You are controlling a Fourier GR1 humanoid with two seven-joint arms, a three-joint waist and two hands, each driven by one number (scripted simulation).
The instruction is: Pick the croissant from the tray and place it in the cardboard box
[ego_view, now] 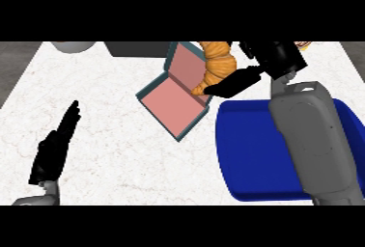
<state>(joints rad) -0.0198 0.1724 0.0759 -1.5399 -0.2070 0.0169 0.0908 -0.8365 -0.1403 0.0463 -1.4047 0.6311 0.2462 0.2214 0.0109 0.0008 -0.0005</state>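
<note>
You have the white table (121, 140) under everything, with the blue tray (249, 149) at your right and the teal box (175, 99), pink inside, lying open and tilted beside it. Your right hand (246, 79) is curled around the croissant (217, 65), which hangs over the box's far right edge. Your left hand (53, 149) rests at the lower left, fingers straight. The croissant's long axis runs roughly top to bottom in the view, one tip pointing down toward the box. Judge it light, soft and flaky: hold it across the thick middle, never by the tips.
</note>
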